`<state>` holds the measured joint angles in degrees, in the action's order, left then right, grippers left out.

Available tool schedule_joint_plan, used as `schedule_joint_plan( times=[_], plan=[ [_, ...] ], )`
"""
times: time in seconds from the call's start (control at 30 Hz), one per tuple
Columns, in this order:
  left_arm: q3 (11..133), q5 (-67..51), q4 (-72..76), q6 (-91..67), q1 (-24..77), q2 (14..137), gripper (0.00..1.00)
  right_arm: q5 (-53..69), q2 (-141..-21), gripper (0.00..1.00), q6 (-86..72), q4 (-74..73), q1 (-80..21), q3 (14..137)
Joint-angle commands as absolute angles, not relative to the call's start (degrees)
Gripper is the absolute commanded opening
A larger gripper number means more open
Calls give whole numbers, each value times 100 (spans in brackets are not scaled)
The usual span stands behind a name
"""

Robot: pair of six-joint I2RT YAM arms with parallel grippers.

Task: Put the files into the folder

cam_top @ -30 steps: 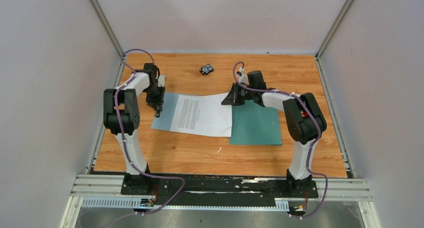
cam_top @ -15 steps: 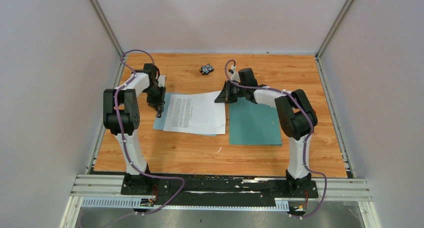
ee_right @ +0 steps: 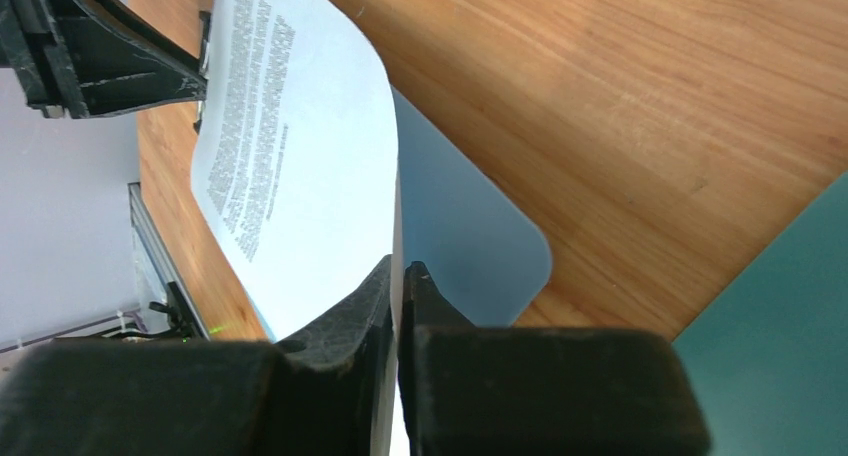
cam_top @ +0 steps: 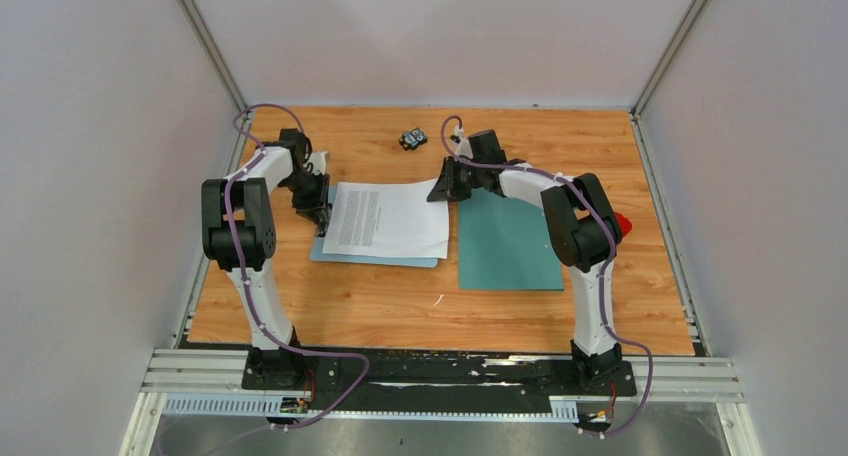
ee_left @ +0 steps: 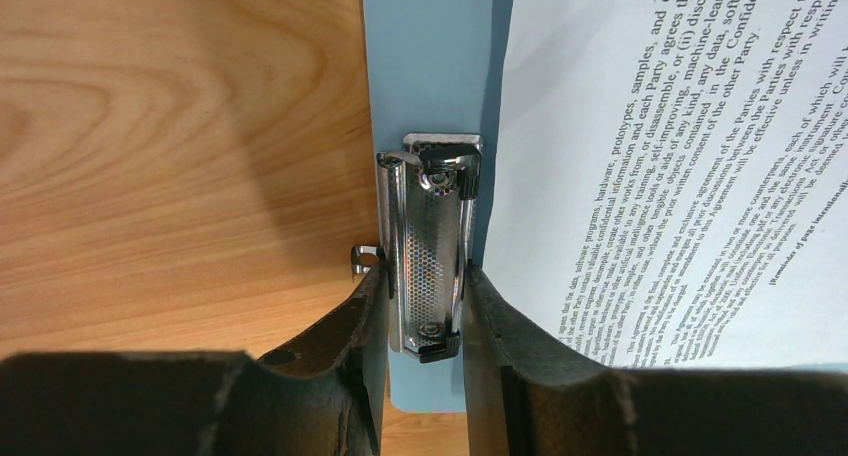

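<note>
The files, white printed sheets point(cam_top: 385, 219), lie on a pale blue clipboard point(cam_top: 372, 257) left of centre. My right gripper point(cam_top: 445, 189) is shut on their right edge and holds it lifted; in the right wrist view the paper point(ee_right: 300, 156) bows up from the jaws of my right gripper point(ee_right: 400, 276). My left gripper point(cam_top: 322, 216) is shut on the clipboard's metal clip point(ee_left: 430, 266), with the fingers point(ee_left: 360, 326) pressing both its sides and the paper's edge point(ee_left: 680, 156) just beside it. The teal folder point(cam_top: 508, 241) lies flat to the right, apart from the paper.
A small black object point(cam_top: 413, 138) lies at the back centre. White walls with metal rails bound the wooden table point(cam_top: 400, 306) on three sides. The clipboard's rounded corner point(ee_right: 480, 236) and the folder's corner point(ee_right: 790, 316) show under my right gripper.
My right gripper has moved left, sliding the paper left over the clipboard toward the clip and off the folder. My left gripper has stayed on the clip.
</note>
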<state>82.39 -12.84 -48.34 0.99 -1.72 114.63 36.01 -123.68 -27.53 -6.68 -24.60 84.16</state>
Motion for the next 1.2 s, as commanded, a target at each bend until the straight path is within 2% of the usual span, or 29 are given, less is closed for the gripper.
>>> schedule_joint_plan(
  times=[0.0, 0.17, 0.27, 0.4, 0.57, 0.83, 1.17],
  plan=[
    [8207, -1266, -5022, 90, -214, 11244, 0, 3287, -12278, 17, -2352, -919, -2514, 8677],
    [8186, -1108, -4973, 26, -216, 11199, 0, 2966, -12053, 29, -2150, -1425, -2518, 8868],
    [8125, -1086, -4913, -35, -211, 11153, 0, 2568, -11905, 42, -2041, -1813, -2511, 8955],
    [8024, -1080, -4815, -148, -211, 11127, 0, 2294, -11581, 48, -1981, -2179, -2508, 8976],
    [7936, -1065, -4764, -141, -212, 11118, 0, 2502, -11165, 53, -1862, -2021, -2556, 8884],
    [7960, -1023, -4757, -115, -209, 11050, 0, 2914, -10907, 60, -529, -638, -3232, 8484],
    [7918, -1119, -4702, -20, -211, 11120, 0, 2646, -12340, 68, 1087, -795, -4305, 9689]
  ],
)
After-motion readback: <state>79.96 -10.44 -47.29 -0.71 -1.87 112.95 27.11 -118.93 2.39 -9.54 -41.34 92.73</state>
